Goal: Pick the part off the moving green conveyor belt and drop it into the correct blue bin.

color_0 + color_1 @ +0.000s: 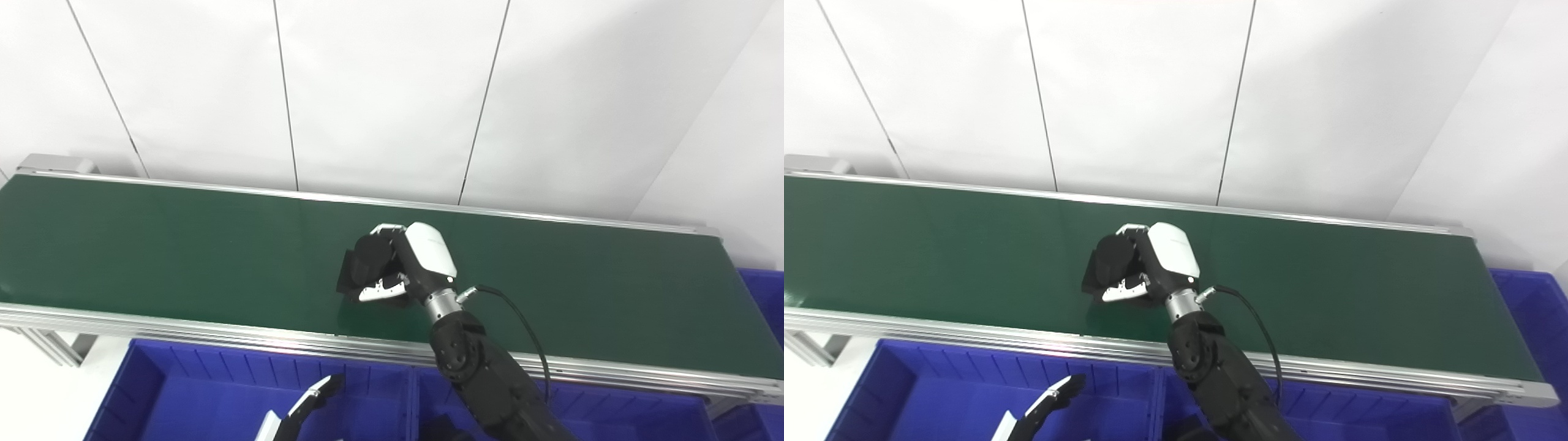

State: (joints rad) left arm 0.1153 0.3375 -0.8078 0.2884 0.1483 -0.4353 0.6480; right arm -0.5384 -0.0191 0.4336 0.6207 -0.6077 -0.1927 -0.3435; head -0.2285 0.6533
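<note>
Near the middle of the frame, the black part (358, 269) is wrapped by the right hand (404, 263) on the green belt (184, 245). At the bottom, over a blue bin (184, 392), only fingertips of the left hand (312, 398) are seen, so its state cannot be told.

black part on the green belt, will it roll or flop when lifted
The black blocky part shows flat faces and a straight edge, so it probably won't roll. It keeps its shape inside the right hand, suggesting it is stiff. Its weight cannot be judged.
</note>
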